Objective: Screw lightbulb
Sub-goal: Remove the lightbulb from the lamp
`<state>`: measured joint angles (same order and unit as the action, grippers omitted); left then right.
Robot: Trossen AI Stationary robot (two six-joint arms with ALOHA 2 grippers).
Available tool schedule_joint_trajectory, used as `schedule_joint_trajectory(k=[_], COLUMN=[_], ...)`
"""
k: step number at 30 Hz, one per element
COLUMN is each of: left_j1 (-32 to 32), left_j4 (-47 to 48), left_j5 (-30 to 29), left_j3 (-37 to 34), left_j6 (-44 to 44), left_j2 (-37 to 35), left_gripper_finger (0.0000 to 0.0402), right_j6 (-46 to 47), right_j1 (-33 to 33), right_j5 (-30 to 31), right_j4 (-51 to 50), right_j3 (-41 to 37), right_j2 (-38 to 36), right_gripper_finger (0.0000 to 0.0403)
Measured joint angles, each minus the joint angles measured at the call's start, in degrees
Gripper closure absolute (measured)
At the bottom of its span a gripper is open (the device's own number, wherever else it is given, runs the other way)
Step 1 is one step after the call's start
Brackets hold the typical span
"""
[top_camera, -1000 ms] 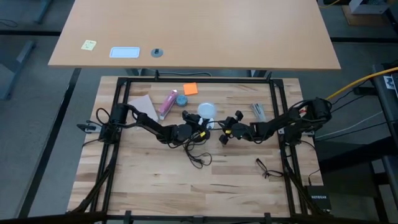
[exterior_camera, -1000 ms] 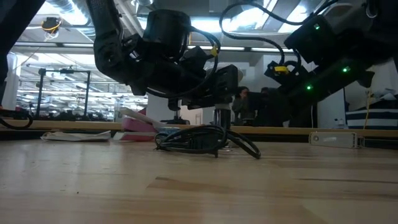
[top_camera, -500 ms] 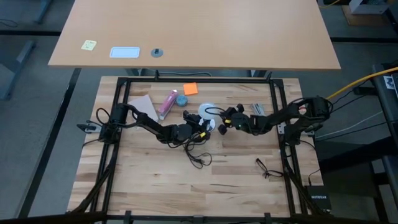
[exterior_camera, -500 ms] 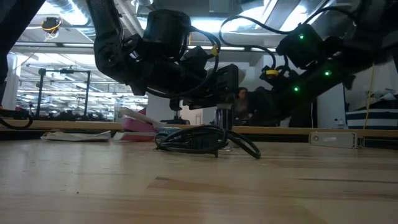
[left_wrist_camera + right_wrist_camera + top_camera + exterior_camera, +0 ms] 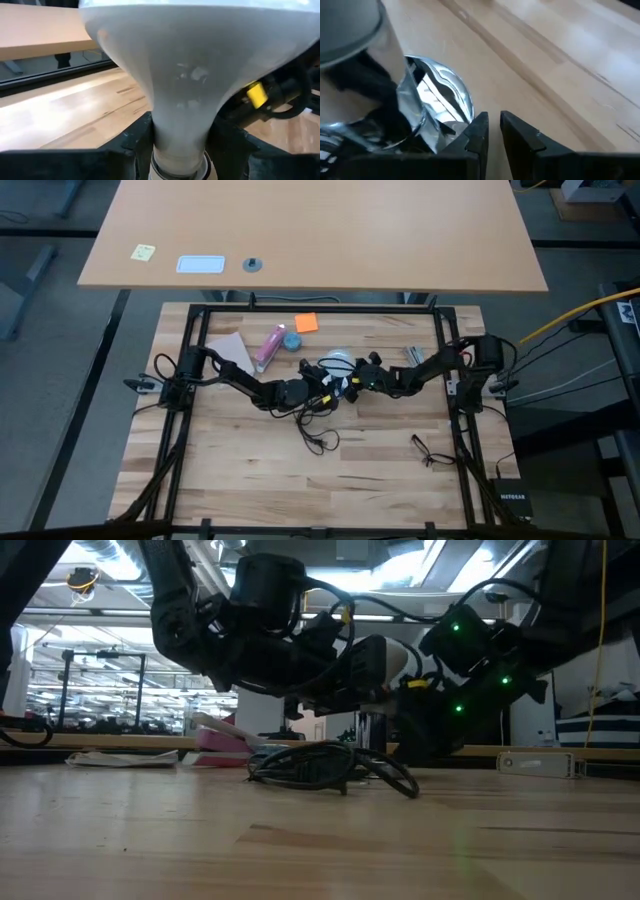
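The lightbulb (image 5: 195,75) sits near the middle of the table (image 5: 250,470), its narrow neck clamped between the two fingers of the left gripper (image 5: 177,145), which pinch it from either side. In the left wrist view the globe fills most of the picture and the neck runs down into a pale collar between the fingers (whether that collar is the bulb's own cap or the mouth of a socket cannot be told).

The right gripper (image 5: 492,131) hangs close beside the shiny silver lamp base (image 5: 442,97), its jaws nearly pressed together with only a thin slit between them and nothing held. From above, both arms meet at the same spot, the left gripper (image 5: 325,387) and the right gripper (image 5: 362,380) almost touching around the white bulb (image 5: 336,363), with the black cord (image 5: 318,430) looping away toward the near edge.

As a judgement, the task is in its middle: the bulb is picked up and brought to the lamp, and the base is within the right arm's reach, but no frame shows the threads seated. What seems left is to steady the base, line the neck up with the socket, and turn it home.
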<state>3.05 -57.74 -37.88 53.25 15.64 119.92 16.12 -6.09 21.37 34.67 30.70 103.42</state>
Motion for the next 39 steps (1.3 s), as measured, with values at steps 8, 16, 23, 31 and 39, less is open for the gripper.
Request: schedule_joint_trajectory(k=[8, 16, 23, 31, 39], left_j1=[0.0, 0.1, 0.0, 0.2, 0.4], left_j4=[-0.1, 0.2, 0.4, 0.5, 0.4], left_j5=[-1.3, -2.4, -3.2, -3.2, -3.5], left_j3=[0.0, 0.1, 0.1, 0.1, 0.0], left_j6=[-2.1, -5.3, -5.8, -5.9, -6.9], left_j2=[-0.1, -0.1, -0.1, 0.0, 0.0], left_gripper_finger=[0.0254, 0.0255, 0.0256, 0.0257, 0.0258], right_j6=[0.1, 5.6, 6.9, 7.6, 6.2], right_j1=[0.8, 3.1, 5.2, 5.9, 5.7], right_j5=[-3.6, -4.1, -4.6, -3.9, -2.8], right_j4=[0.1, 0.2, 0.5, 0.6, -0.6], right_j3=[1.9, 1.6, 1.6, 1.6, 1.6], right_j2=[1.6, 1.6, 1.4, 1.3, 0.4], right_gripper_finger=[0.0343, 0.0343, 0.0343, 0.0343, 0.0343])
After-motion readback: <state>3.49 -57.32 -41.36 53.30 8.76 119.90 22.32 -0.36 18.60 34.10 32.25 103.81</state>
